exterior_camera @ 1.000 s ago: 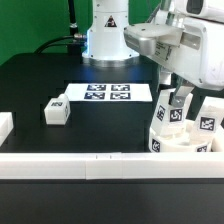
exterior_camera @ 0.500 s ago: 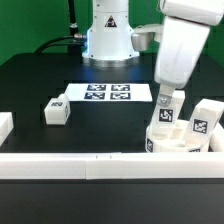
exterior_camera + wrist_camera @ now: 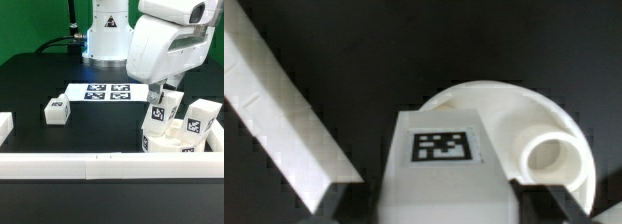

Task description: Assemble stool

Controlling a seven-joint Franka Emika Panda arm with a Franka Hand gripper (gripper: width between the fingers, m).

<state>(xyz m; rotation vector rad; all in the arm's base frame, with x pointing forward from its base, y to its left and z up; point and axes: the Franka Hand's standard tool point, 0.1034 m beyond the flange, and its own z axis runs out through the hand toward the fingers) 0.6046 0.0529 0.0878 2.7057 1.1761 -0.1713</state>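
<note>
The round white seat [image 3: 176, 146] sits at the exterior view's right, against the front rail. My gripper [image 3: 160, 98] is shut on a white tagged leg [image 3: 158, 116] and holds it upright on the seat's near-left part. In the wrist view the leg [image 3: 445, 165] fills the space between my dark fingers [image 3: 342, 200], with the seat [image 3: 491, 100] and one of its holes [image 3: 555, 158] beyond it. A second leg [image 3: 200, 121] stands on the seat's right side. A third leg [image 3: 56, 110] lies loose on the table at the left.
The marker board [image 3: 105, 93] lies flat in the middle, in front of the robot base. A long white rail [image 3: 90, 166] runs along the front edge and shows in the wrist view [image 3: 281, 110]. A short white block [image 3: 5, 126] is at the far left.
The arm's wrist has turned and swung toward the exterior view's left. The held leg stays upright on the seat, shifted slightly left. The second leg has also shifted slightly left; the loose leg has not moved.
</note>
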